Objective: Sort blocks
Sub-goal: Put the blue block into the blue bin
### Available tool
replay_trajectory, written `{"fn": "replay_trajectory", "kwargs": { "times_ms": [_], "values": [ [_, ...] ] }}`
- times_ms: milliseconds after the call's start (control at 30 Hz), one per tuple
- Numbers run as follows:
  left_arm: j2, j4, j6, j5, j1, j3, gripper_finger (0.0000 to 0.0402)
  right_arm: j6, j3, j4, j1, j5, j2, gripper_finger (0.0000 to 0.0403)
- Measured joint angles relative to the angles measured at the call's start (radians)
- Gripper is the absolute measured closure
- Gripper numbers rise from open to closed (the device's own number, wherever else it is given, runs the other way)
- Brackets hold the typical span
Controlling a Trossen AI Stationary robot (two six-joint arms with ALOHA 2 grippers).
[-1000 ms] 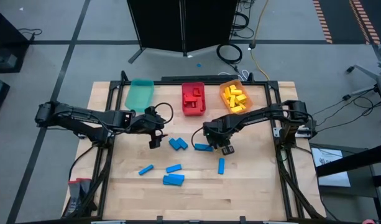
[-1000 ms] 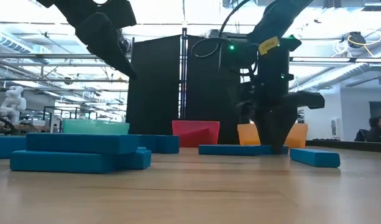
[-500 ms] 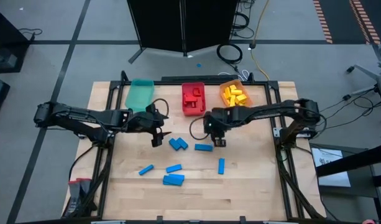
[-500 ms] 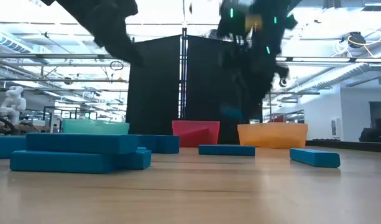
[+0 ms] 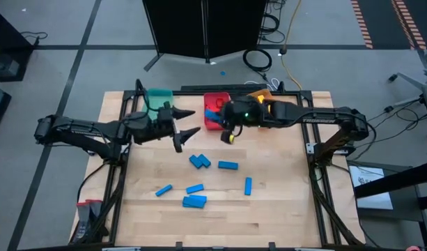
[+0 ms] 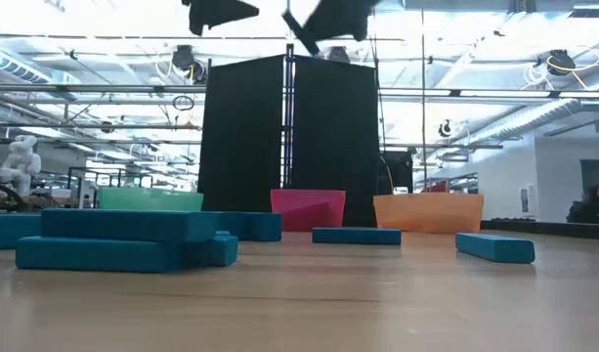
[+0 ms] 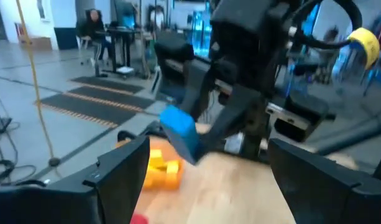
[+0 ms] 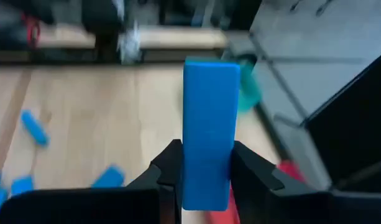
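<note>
My right gripper (image 5: 222,120) is raised in front of the red bin (image 5: 216,100) and is shut on a blue block (image 8: 209,124), which also shows in the left wrist view (image 7: 179,130). My left gripper (image 5: 187,124) hangs open above the table just left of it, near the teal bin (image 5: 156,104), and touches nothing. Several more blue blocks (image 5: 199,162) lie flat on the table nearer the front. Red blocks lie in the red bin, and yellow blocks (image 5: 263,104) lie in the orange bin. My right gripper pinches the blue block between its two fingers (image 8: 171,163), on the long side faces at one end (image 8: 207,180). The block lies along the fingers and sticks out past their tips. It is lifted clear of the table, tilted in the left wrist view.
The three bins stand in a row at the table's far edge, and my right arm crosses over the orange bin (image 6: 428,211). Blue blocks (image 6: 123,240) are scattered over the middle and near-left of the table. Bare wood lies on the near right.
My right gripper has risen from the table with a blue block and swung toward the far left, from beside the loose blocks to in front of the red bin. My left gripper has lifted and moved a little toward the far edge, staying open.
</note>
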Motion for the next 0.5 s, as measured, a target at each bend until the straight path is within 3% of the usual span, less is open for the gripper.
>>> {"fn": "replay_trajectory", "kwargs": {
  "times_ms": [267,500],
  "values": [
    [-0.001,0.127,0.000,0.004,0.003,0.000,0.0074,-0.032,0.035,0.131,0.002,-0.006,0.001,0.0324],
    [0.000,0.148,0.046,0.009,0.006,0.000,0.0120,-0.039,0.035,0.141,0.018,-0.010,0.002,0.0324]
  ]
}}
